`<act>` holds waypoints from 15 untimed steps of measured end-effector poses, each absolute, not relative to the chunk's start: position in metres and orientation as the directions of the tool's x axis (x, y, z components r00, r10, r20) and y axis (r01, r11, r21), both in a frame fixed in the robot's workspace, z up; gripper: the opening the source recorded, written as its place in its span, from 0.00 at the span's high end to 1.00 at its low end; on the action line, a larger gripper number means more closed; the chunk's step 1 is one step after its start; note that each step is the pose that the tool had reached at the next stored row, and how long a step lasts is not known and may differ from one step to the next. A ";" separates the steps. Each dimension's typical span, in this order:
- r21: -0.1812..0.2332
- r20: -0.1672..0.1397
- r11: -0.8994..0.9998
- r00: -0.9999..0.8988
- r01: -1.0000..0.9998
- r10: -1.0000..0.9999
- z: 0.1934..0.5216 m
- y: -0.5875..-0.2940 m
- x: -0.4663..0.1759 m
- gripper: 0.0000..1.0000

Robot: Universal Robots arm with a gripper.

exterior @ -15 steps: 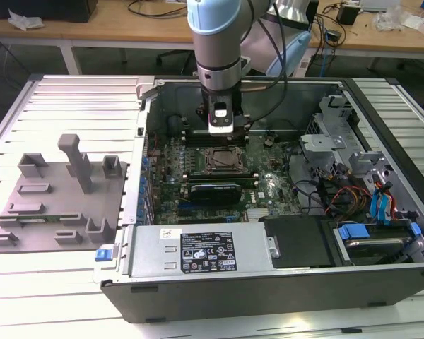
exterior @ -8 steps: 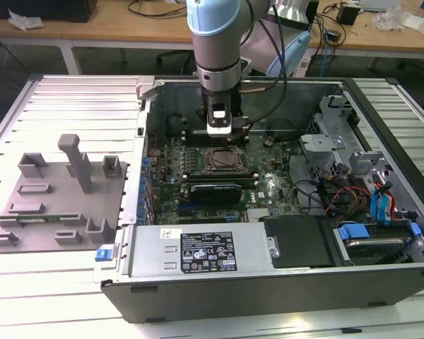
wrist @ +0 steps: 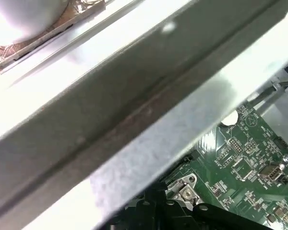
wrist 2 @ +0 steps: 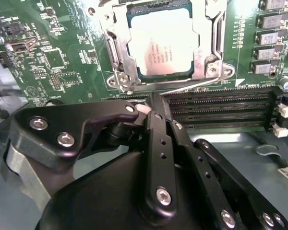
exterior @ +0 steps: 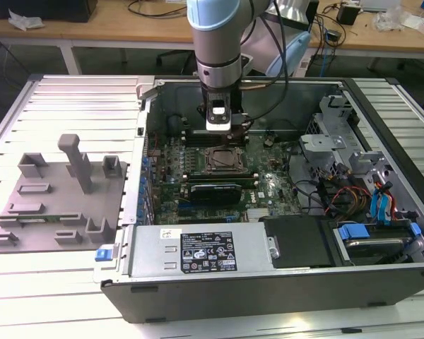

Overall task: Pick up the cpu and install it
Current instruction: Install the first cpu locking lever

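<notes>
**Q:** One arm (exterior: 219, 35) over the computer case (exterior: 268, 282) — how does it stand?

**A:** It comes down nearly straight from above, wrist pointing down into the open case. In the exterior view its gripper (exterior: 219, 126) hangs low above the motherboard (exterior: 268, 185), at the far edge of the CPU socket (exterior: 225, 160), near the case's rear wall.

**Q:** And the claw — spread or closed? Holding anything?

**A:** In the second wrist view the black fingers (wrist 2: 156, 143) are drawn together into one narrow tip, with no gap visible between them and nothing clamped there. The gripper (wrist 2: 151, 98) tip sits just above the memory slots (wrist 2: 221, 108), right beside the socket's near edge.

**Q:** Where is the cpu?

**A:** The cpu (wrist 2: 163, 45) lies flat inside the socket frame (wrist 2: 116, 52), its pale metal plate facing up, framed by the bracket on each side. A thin metal lever (wrist 2: 197, 84) runs along the socket edge between the chip and the memory slots. The claw is apart from the chip, not touching it.

**Q:** What of the first wrist view?

**A:** A grey metal case wall (wrist: 134, 105) crosses it slantwise, with green board (wrist: 249, 163) beyond it.

**Q:** Anything beside the case?

**A:** On the exterior view's left, a grey parts fixture (exterior: 56, 198) lies on the slatted table (exterior: 78, 106).
</notes>
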State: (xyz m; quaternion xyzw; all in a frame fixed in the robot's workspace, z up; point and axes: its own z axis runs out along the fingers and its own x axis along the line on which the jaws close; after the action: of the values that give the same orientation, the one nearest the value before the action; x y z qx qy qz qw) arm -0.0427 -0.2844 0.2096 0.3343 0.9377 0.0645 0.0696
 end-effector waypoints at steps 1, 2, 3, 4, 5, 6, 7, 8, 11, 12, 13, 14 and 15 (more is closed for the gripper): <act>0.168 -0.088 0.767 -0.765 0.620 0.638 0.210 -0.284 -0.043 0.89; 0.167 -0.087 0.765 -0.764 0.622 0.640 0.210 -0.284 -0.045 0.89; 0.167 -0.087 0.764 -0.763 0.623 0.641 0.210 -0.284 -0.046 0.89; 0.167 -0.087 0.764 -0.762 0.623 0.641 0.210 -0.284 -0.047 0.89; 0.167 -0.087 0.763 -0.761 0.625 0.643 0.210 -0.284 -0.047 0.89; 0.167 -0.087 0.761 -0.760 0.626 0.644 0.210 -0.284 -0.047 0.89; 0.167 -0.087 0.761 -0.759 0.627 0.645 0.210 -0.283 -0.047 0.89; 0.167 -0.088 0.760 -0.759 0.628 0.646 0.209 -0.283 -0.047 0.89; 0.163 -0.091 0.760 -0.758 0.629 0.646 0.208 -0.283 -0.047 0.89; 0.160 -0.093 0.761 -0.758 0.629 0.646 0.207 -0.283 -0.047 0.89; 0.155 -0.098 0.762 -0.758 0.629 0.645 0.206 -0.283 -0.047 0.89; 0.151 -0.102 0.763 -0.758 0.629 0.645 0.206 -0.283 -0.047 0.89; 0.147 -0.104 0.763 -0.757 0.629 0.645 0.205 -0.283 -0.047 0.89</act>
State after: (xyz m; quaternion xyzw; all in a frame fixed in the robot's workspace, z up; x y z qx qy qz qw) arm -0.0475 -0.2828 0.2054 0.3402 0.9360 0.0516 0.0745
